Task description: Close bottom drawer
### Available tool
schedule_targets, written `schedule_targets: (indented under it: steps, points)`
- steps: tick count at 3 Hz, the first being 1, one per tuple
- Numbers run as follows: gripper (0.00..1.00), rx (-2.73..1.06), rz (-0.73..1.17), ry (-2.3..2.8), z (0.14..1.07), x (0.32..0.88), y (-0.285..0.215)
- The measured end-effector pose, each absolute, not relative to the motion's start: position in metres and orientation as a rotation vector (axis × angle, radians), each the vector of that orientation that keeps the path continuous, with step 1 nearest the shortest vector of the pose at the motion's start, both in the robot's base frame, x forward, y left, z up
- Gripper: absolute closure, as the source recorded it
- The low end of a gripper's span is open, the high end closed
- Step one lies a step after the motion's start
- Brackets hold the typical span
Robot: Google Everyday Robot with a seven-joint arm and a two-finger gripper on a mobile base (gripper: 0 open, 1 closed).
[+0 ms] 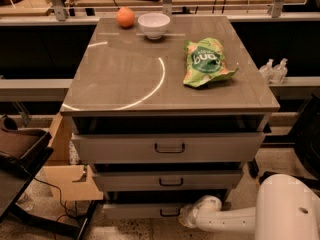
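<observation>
The bottom drawer [140, 211] is the lowest, narrowest grey drawer of the cabinet, with a small black loop handle [170, 213]. It stands pulled out a little, with a dark gap above its front. My white arm reaches in from the lower right. The gripper [186, 216] is at the drawer front, just right of the handle, mostly hidden behind the white wrist [205, 209].
The middle drawer [170, 180] and the widest top drawer [167, 148] also stand slightly out. On the cabinet top lie a green chip bag [205, 62], a white bowl [153, 24] and an orange [125, 17]. A cardboard box [65, 171] and a dark chair [20, 154] stand at the left.
</observation>
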State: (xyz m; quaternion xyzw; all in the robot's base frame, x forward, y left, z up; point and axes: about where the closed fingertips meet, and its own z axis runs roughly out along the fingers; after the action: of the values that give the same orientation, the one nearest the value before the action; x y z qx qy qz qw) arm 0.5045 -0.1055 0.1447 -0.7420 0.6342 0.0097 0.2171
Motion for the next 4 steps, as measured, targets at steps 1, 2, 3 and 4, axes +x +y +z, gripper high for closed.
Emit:
schedule_targets:
  steps: [1,2,3,4]
  points:
    - [1.00,-2.055,0.027,1.757,0.1447,0.5045,-0.1055]
    - [1.00,-2.056,0.027,1.757,0.1447,0.5044,-0.1055]
    - [1.00,-2.056,0.027,1.757,0.1447,0.5044,-0.1055]
    - [1.00,-2.056,0.027,1.757,0.1446,0.5043,-0.1055]
